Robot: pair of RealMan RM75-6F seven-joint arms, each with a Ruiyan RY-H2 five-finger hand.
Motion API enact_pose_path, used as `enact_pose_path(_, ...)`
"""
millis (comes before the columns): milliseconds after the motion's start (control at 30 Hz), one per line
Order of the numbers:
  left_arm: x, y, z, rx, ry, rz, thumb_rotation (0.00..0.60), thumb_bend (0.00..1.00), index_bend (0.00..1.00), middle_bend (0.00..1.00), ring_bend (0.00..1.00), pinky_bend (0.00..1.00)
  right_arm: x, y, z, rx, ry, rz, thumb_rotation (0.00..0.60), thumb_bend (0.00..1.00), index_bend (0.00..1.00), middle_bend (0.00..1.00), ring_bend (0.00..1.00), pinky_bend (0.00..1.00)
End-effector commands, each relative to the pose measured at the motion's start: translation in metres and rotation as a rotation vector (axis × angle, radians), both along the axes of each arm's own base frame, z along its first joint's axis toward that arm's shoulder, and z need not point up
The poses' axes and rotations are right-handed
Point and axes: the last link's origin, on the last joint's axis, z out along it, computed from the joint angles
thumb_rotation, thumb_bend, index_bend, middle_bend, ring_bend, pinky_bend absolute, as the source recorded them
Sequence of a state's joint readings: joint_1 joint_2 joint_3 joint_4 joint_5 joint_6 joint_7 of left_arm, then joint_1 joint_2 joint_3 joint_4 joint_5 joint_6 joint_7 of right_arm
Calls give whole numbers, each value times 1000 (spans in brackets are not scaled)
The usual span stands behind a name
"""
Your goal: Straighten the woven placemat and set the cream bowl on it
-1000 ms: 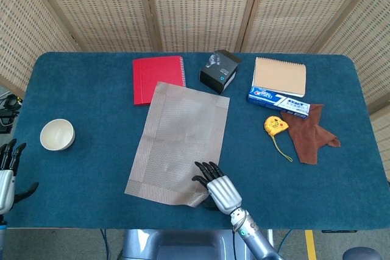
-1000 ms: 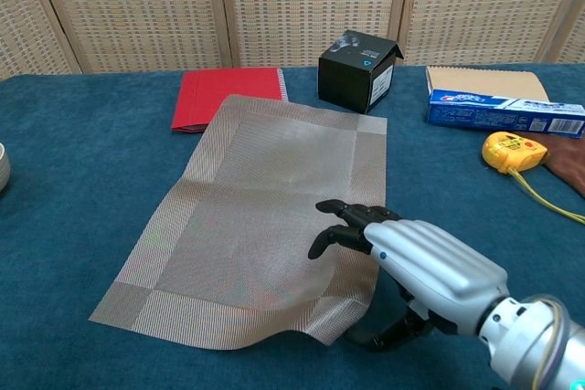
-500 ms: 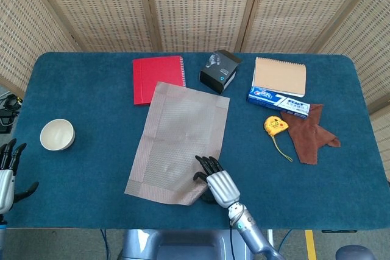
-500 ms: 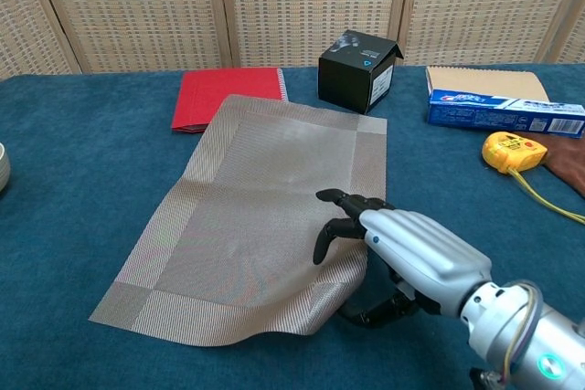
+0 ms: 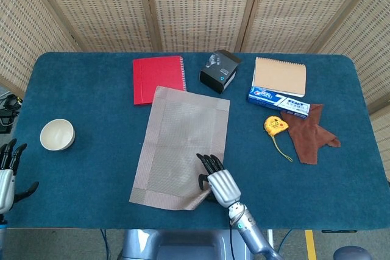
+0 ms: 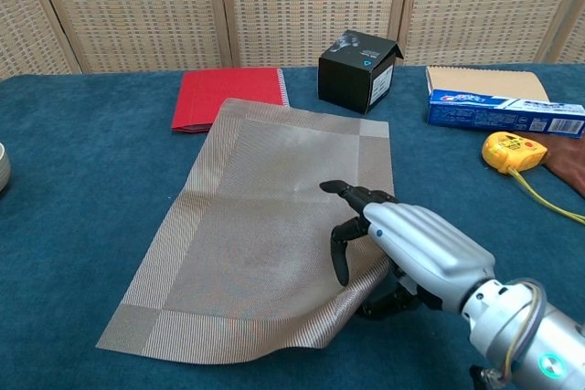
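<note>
The cream bowl (image 5: 57, 134) sits empty near the table's left edge — well apart from the woven placemat (image 5: 183, 144), whose lifted near corner the right hand (image 6: 407, 253) pinches. Only the head view shows the left hand (image 5: 7, 172), fingers apart, holding nothing.

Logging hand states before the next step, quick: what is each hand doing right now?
Left hand: open, fingers apart, holding nothing.
Right hand: grips the near right corner of the woven placemat.
</note>
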State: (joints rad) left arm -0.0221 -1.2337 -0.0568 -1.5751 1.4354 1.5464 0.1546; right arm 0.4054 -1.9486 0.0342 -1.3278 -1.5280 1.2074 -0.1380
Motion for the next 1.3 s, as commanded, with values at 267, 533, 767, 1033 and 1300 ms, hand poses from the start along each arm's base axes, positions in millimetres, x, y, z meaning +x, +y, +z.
enact_pose_path(267, 0, 0, -1, -1, 1, -1, 600, 174, 102, 0, 0, 0, -2, 2, 7, -14, -2, 2, 600, 509, 719, 32, 0, 0)
enact_pose_path(533, 0, 1, -2, -3, 3, 0, 600, 173, 102, 0, 0, 0, -25, -1, 27, -44, 41, -30, 600, 510, 724, 40, 0, 0)
enact_pose_path(767, 1, 1, -4, -8, 9, 0, 600, 174, 102, 0, 0, 0, -39, -4, 47, -72, 39, -58, 600, 509, 730, 53, 0, 0)
enact_pose_path(1033, 2, 1, -5, -7, 12, -3, 600, 174, 103, 0, 0, 0, -55, -13, 76, -133, 71, -77, 600, 509, 736, 54, 0, 0)
enact_pose_path(1300, 3, 0, -5, -4, 13, -6, 600, 174, 103, 0, 0, 0, -79, -29, 95, -166, 115, -137, 600, 509, 736, 54, 0, 0)
